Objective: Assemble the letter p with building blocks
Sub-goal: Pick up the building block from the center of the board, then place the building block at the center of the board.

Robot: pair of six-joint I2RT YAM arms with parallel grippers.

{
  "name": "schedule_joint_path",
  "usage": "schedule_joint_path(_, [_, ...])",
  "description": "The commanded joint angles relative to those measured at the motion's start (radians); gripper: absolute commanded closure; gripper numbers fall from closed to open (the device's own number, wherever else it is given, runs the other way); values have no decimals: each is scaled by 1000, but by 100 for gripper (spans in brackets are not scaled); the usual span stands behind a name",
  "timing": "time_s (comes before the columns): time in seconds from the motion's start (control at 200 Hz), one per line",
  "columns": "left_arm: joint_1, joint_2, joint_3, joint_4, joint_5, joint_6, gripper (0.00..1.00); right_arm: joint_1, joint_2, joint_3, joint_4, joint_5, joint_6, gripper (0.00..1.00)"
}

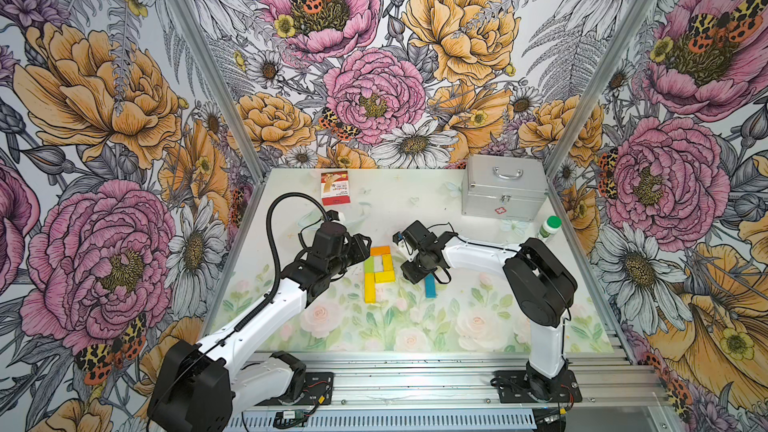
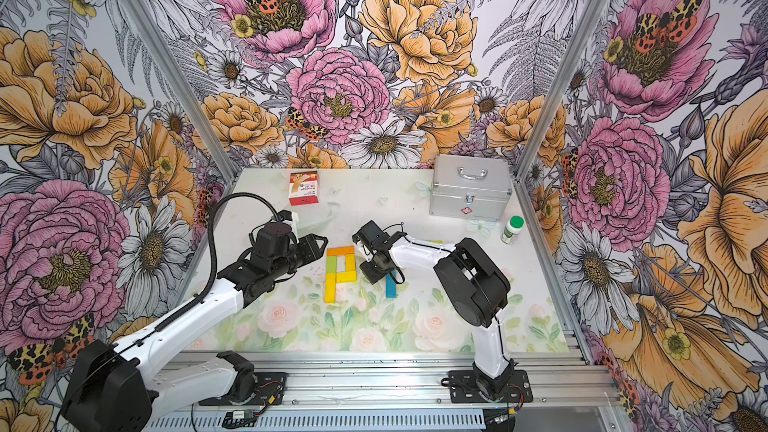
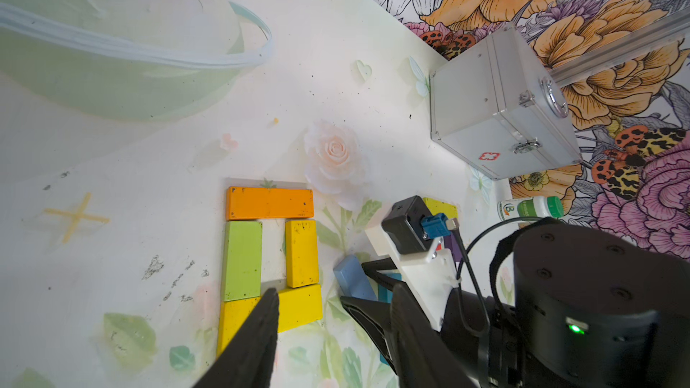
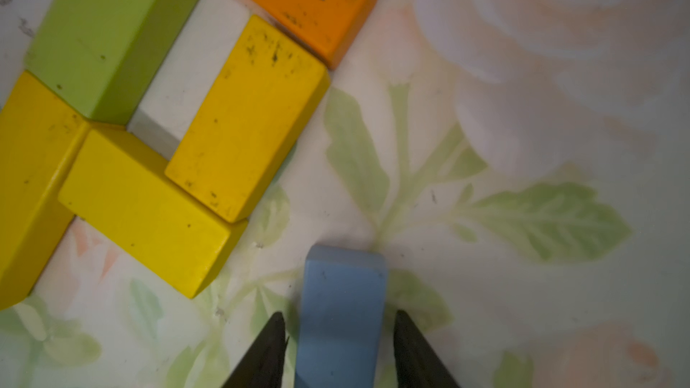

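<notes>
Five building blocks [image 1: 384,277] lie touching as a P midway between the table's [image 1: 415,209] side edges, the right gripper [image 4: 338,315] narrowly straddling a light blue block [image 4: 341,285] beside them, the left gripper [image 3: 336,293] parted and empty.

White-shelled left arm [image 1: 266,309] and right arm [image 1: 478,257], black joints, corrugated black cable [image 1: 271,243], tapered black jaws.

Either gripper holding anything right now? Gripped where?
Right gripper straddles the light blue block across its long sides near one end; whether it is firmly clamped cannot be told. Left gripper is open, holding nothing.
</notes>
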Motion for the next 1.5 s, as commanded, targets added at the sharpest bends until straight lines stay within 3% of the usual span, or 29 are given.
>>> schedule_joint_path(0.0, [7, 10, 28, 2, 13, 18, 50, 10, 18, 10, 14, 22, -2, 68])
schedule_joint_path(0.125, [7, 17, 26, 4, 13, 20, 51, 10, 20, 28, -4, 29, 3, 95])
schedule_joint_path(0.415, [-12, 53, 37, 22, 26, 35, 51, -38, -146, 42, -28, 106, 103, 99])
schedule_joint_path(0.56, [-61, 107, 78, 34, 31, 53, 50, -142, -282, -35, -59, 120, 241, 99])
schedule_joint_path(0.786, [-161, 248, 166, 81, 71, 67, 51, -328, -512, -290, -148, 158, 505, 98])
schedule_joint_path(0.971, [-228, 375, 263, 112, 131, 76, 51, -373, -631, -438, -163, 173, 649, 98])
schedule_joint_path(1.216, [-284, 466, 363, 113, 184, 98, 51, -399, -582, -485, -161, 177, 714, 90])
schedule_joint_path(1.301, [-291, 473, 374, 113, 189, 103, 51, -411, -538, -473, -161, 199, 704, 82])
schedule_joint_path(1.491, [-290, 472, 370, 116, 192, 105, 51, -424, -482, -458, -127, 211, 706, 77])
